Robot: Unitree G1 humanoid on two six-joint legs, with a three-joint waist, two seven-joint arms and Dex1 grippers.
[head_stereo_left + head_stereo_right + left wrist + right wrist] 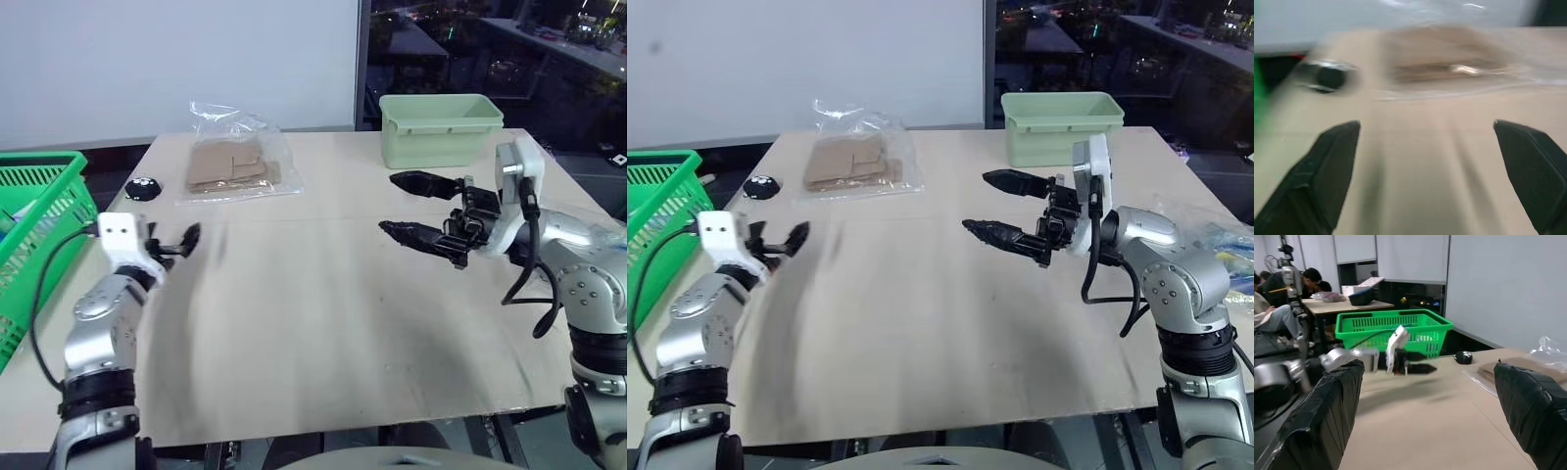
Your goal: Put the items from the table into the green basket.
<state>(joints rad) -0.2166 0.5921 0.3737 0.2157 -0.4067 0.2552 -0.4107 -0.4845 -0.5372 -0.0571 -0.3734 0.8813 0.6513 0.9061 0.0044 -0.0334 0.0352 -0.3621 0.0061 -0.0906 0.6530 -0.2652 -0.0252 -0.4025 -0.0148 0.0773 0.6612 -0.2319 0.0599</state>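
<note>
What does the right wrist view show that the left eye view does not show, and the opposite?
Right wrist view alone: the whole green basket from its side, and people sitting at a far desk. Left eye view alone: the pale green tub and the open right gripper. Shared: the table, the bag of cardboard pieces, the small black object and the open left gripper.

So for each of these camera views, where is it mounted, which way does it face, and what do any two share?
Left and right eye views: on the head, looking forward and down over the table, both arms showing.
Left wrist view: on the left wrist, along its open gripper toward the clear bag of cardboard pieces.
Right wrist view: on the right wrist, facing across to the green basket and left gripper.
Shared: bag and table.
</note>
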